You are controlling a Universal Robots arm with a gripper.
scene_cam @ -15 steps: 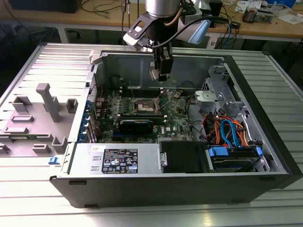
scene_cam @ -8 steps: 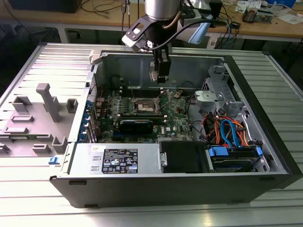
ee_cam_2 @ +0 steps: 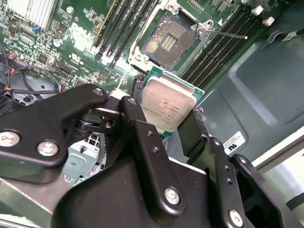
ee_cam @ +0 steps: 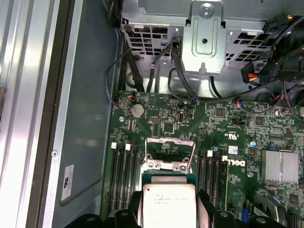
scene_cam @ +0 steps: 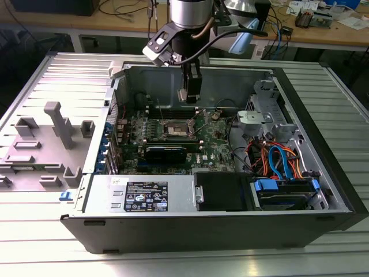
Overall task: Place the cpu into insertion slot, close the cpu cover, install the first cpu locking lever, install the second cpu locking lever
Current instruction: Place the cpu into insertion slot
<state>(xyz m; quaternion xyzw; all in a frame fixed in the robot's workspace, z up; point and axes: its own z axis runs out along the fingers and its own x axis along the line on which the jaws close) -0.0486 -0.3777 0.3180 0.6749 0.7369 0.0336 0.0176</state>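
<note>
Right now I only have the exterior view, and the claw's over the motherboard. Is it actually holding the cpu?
Observer: Yes. In the second wrist view the claw is shut on the cpu, with its silvery top facing the camera.
Operator: Is the insertion slot free?
Observer: Yes. The second wrist view shows the insertion slot with its contact field bare and nothing seated in it.
Operator: And the cpu cover?
Observer: In the first wrist view the cpu cover is swung open and isn't lying over the slot.
</note>
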